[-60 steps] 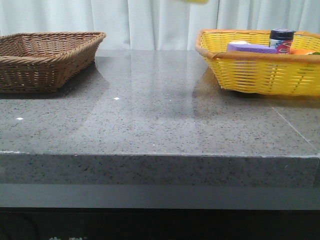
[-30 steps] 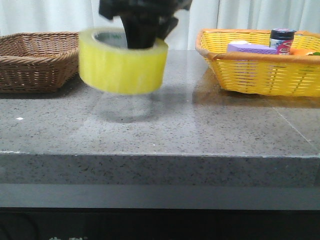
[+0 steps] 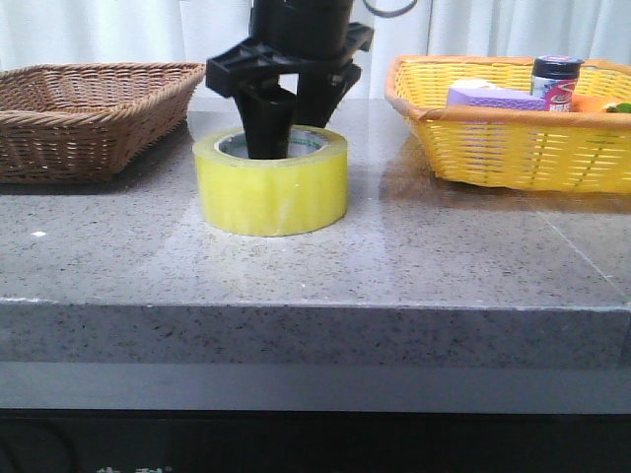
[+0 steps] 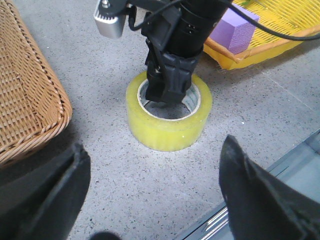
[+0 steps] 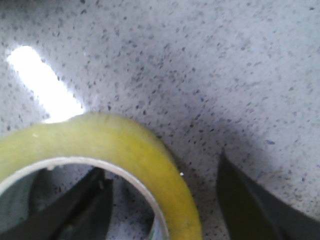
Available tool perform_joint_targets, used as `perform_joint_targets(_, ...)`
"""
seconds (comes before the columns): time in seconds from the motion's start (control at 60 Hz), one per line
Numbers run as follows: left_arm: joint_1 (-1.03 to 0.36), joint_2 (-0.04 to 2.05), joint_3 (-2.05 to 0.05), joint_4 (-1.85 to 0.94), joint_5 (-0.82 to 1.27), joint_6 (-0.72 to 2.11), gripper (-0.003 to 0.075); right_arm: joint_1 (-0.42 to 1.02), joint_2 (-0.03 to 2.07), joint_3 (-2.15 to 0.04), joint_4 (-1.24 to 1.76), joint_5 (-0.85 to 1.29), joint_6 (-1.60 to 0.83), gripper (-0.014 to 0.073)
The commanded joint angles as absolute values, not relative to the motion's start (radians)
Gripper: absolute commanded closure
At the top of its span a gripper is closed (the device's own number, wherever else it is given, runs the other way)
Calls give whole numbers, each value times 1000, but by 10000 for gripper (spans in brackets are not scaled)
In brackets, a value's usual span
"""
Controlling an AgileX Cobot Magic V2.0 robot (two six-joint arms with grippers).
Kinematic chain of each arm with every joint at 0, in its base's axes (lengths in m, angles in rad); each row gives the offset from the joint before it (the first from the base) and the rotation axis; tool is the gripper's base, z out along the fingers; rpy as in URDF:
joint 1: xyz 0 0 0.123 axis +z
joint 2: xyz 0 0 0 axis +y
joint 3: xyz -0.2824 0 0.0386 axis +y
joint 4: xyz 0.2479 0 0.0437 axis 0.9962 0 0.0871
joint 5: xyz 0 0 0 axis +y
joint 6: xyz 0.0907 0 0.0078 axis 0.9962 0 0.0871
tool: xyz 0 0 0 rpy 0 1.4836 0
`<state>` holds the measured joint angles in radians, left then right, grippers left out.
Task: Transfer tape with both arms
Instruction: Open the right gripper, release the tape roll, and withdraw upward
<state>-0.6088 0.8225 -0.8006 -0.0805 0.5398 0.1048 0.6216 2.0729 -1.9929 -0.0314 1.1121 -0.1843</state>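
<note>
Tape (image 3: 271, 187) sits flat on bench (image 3: 394, 256) between the baskets. Right claw (image 3: 281, 118) straddles its wall, one finger in the core, grip unclear. Left claw (image 4: 150, 200) wide, nearby. Risk: retreating finger snags the core, drags the roll.

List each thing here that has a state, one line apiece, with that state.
tape: lying flat on the table, hole up.
right gripper: open, straddling the tape's wall, one finger inside the core.
left gripper: open, empty, apart from the tape.
yellow basket: holding a purple block and a jar.
jar: upright, cap on.
brown basket: upright on the table.
</note>
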Motion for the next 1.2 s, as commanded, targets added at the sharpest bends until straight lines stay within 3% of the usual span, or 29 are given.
perform_joint_targets(0.0, -615, 819, -828, -90, 472, 106, 197, 620, 1987, -2059, -30, 1089, -166, 56)
perform_joint_targets(0.383, -615, 819, -828, -92, 472, 106, 197, 549, 1758, -1947, 76, 1011, -76, 160)
perform_joint_targets(0.783, -615, 819, -828, -114, 472, 106, 197, 533, 1334, -1452, 97, 769, -76, 161)
perform_joint_targets(1.182, -615, 819, -828, -114, 474, 106, 197, 533, 900, -1045, 98, 692, -76, 161)
